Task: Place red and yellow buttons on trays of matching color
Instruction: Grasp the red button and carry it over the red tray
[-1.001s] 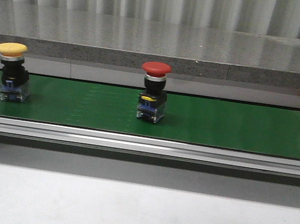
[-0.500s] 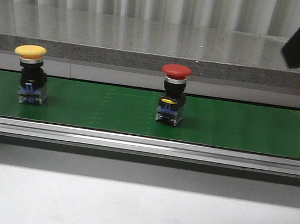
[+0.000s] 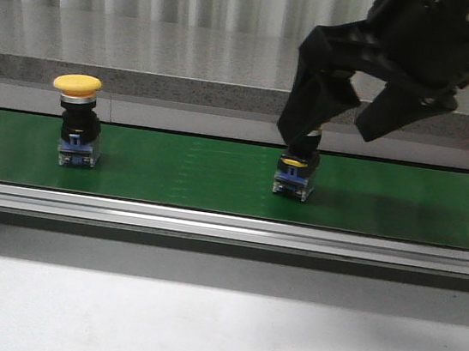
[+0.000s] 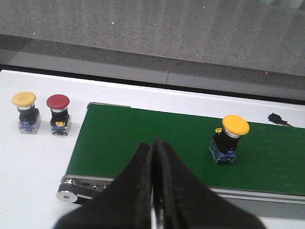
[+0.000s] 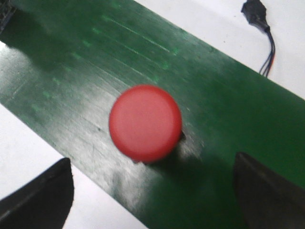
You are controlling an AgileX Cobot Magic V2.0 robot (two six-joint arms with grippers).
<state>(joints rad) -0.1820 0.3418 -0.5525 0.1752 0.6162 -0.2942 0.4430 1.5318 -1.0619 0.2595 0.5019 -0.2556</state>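
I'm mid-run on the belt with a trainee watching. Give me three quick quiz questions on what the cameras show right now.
1. True or false: the right tool is shut on the red button.
2. Which button on the green belt has no tool above it? A) yellow button B) red button
3. Fill in: in the left wrist view, a spare yellow button and a spare red one stand on the white table, ____ the belt.

Key
1. False: its fingers stand wide apart, above the button.
2. A, the yellow button.
3. off
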